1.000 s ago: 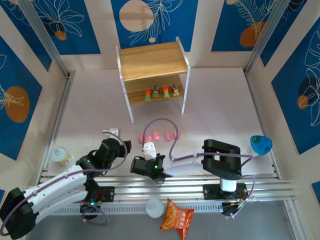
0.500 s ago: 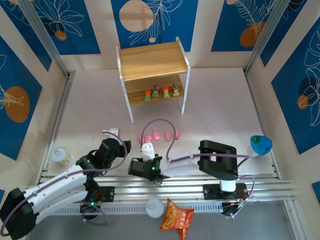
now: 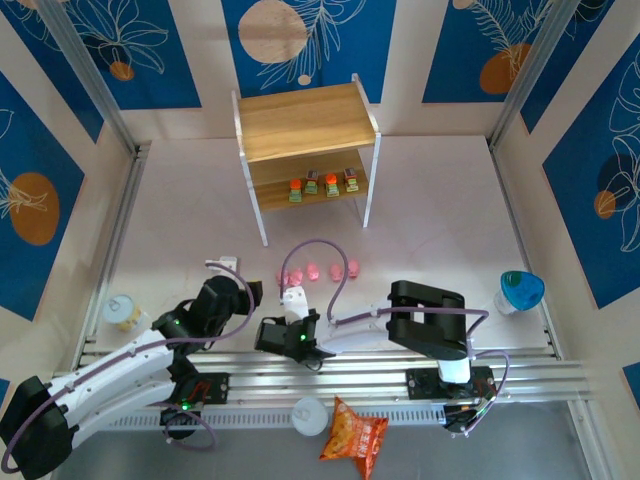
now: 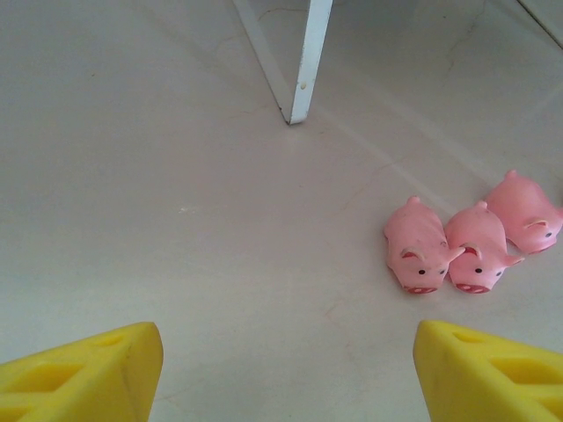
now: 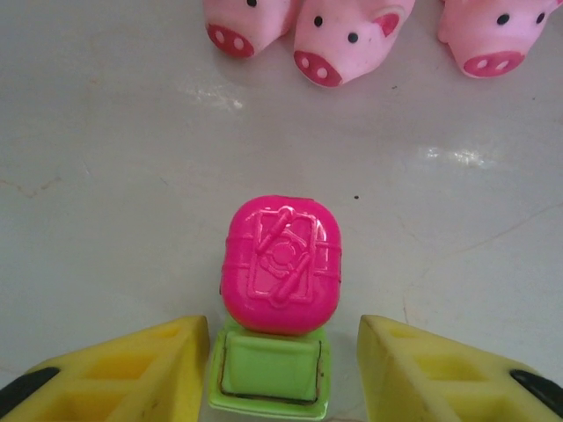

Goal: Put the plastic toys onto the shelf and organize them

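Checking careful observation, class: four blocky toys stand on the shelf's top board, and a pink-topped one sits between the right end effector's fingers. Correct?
No: the top external view shows the four blocky toys on the lower board of the shelf. The pink-topped one does sit between the fingers of the right end effector.

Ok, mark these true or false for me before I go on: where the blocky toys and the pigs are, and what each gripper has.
1. Four blocky toys stand on the lower board of the shelf. True.
2. The pigs are on the shelf's top board. False: they lie on the table, in front of the shelf.
3. A pink-topped toy stands between the fingers of the right gripper. True.
4. The left gripper holds a pig. False: it is open with nothing between its fingers, and the pigs lie ahead of it, to the right.
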